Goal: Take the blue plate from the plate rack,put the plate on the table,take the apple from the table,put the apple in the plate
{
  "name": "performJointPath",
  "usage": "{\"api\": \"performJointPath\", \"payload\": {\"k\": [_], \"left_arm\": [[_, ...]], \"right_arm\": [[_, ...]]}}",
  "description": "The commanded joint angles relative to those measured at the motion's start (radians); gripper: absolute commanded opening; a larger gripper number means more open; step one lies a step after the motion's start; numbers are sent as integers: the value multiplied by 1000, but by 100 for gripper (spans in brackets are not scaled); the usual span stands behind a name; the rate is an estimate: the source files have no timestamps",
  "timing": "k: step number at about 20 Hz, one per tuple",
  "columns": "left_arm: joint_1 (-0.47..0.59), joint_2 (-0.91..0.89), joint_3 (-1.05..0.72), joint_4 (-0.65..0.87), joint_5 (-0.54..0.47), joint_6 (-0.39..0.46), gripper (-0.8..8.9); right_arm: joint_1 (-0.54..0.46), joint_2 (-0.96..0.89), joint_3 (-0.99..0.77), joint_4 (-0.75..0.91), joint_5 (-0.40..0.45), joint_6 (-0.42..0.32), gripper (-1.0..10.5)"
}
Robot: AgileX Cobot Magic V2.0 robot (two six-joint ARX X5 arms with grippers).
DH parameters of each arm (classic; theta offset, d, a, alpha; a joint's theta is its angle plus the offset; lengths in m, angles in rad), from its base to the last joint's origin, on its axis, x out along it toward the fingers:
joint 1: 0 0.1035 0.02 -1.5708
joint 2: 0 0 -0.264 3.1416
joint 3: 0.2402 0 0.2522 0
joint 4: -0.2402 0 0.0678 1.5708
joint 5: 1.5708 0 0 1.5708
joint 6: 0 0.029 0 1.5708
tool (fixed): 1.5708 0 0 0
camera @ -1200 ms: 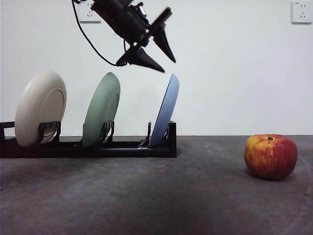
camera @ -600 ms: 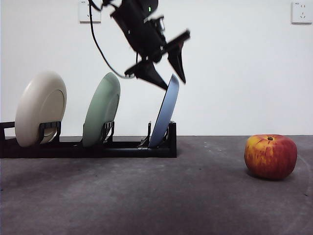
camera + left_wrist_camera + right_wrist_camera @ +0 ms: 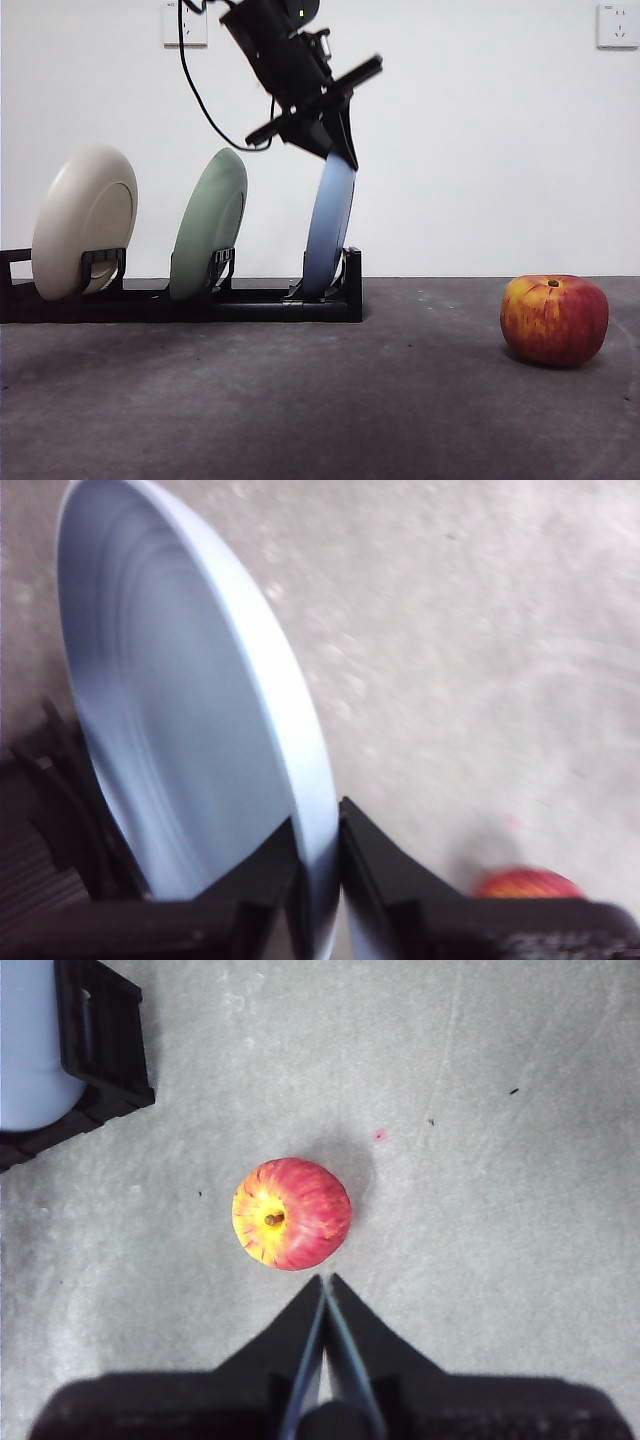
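The blue plate (image 3: 328, 225) stands almost upright in the right end slot of the black plate rack (image 3: 250, 305). My left gripper (image 3: 337, 150) comes down from above and is shut on the plate's top rim; the left wrist view shows one jaw on each side of the rim (image 3: 320, 850) of the blue plate (image 3: 190, 710). The red apple (image 3: 553, 320) sits on the dark grey table (image 3: 300, 400) at the right, apart from the rack. My right gripper (image 3: 325, 1285) is shut and empty, hovering off to the side of the apple (image 3: 292, 1213).
A pale green plate (image 3: 208, 225) and a cream plate (image 3: 85, 220) stand in the rack's slots to the left of the blue one. A white wall with two sockets runs behind. The rack's end (image 3: 100, 1030) shows in the right wrist view.
My left gripper has come down from above the rack onto the blue plate's top rim and closed on it. The plate now stands more upright. The apple has not moved.
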Motion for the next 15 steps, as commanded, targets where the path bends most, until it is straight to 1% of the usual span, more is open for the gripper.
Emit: {"api": "performJointPath", "payload": {"k": [1, 6, 8, 12, 15], "left_arm": [[-10, 3, 103, -45, 24, 9, -8], [-10, 3, 365, -224, 19, 9, -8], [-10, 3, 452, -305, 16, 27, -8], [-27, 3, 584, -362, 20, 66, -8], [-44, -27, 600, -363, 16, 88, -8]], "right_arm": [[1, 1, 3, 2, 0, -3, 2], [1, 1, 3, -8, -1, -3, 2], [1, 1, 3, -10, -1, -4, 2], [1, 1, 3, -14, -1, -4, 2], [1, 1, 3, -26, -1, -5, 2]]}}
